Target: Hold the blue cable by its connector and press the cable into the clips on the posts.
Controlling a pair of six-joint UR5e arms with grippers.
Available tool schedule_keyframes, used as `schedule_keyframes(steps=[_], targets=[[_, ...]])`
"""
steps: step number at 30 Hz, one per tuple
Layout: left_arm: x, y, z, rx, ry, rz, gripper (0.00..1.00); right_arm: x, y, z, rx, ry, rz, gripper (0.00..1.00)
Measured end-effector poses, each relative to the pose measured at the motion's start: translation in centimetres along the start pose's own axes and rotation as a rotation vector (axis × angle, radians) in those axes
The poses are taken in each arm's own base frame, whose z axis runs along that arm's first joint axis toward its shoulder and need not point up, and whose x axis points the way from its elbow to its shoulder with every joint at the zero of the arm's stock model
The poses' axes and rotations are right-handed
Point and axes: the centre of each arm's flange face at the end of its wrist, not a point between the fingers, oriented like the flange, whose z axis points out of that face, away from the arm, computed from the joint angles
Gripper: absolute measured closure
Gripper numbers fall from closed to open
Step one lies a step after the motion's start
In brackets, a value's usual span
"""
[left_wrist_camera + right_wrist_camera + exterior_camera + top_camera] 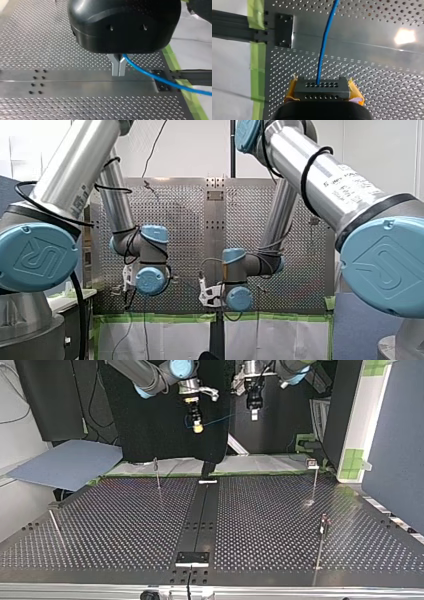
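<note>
Well, the right gripper [323,92] has its yellow pads clamped on the black connector [322,86] — the blue cable [324,42] runs from it to the left gripper [118,71], whose metal fingers pinch it, both well above the perforated table [125,520].

A perforated table [125,525] is divided down the middle by a smooth strip [202,510]. A small black plate [283,30] is bolted at the strip's end, at the table's edge, and a black bar [232,25] is joined to it beyond that edge. The edge is lined with green tape [257,62], past which a white covering [170,340] is spread. At the top view's left a blue-grey sheet [65,462] is laid beside the table, and a black cloth [150,435] is hung behind it.
</note>
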Motion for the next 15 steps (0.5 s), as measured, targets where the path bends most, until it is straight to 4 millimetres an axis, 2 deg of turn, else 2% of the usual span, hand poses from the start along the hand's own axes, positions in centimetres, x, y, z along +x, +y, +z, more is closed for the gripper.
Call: schedule_keyframes(steps=[5,15], targets=[[-1.4,0.1,0.3,-0.034,-0.036,-0.047,1.00,1.1,1.4,0.1,-0.021,-0.014,0.035,1.00],[-3.9,1.2,0.7,-0.095,-0.045,-0.086,1.00,5.1,1.9,0.5,0.024,-0.006,0.122,1.00]])
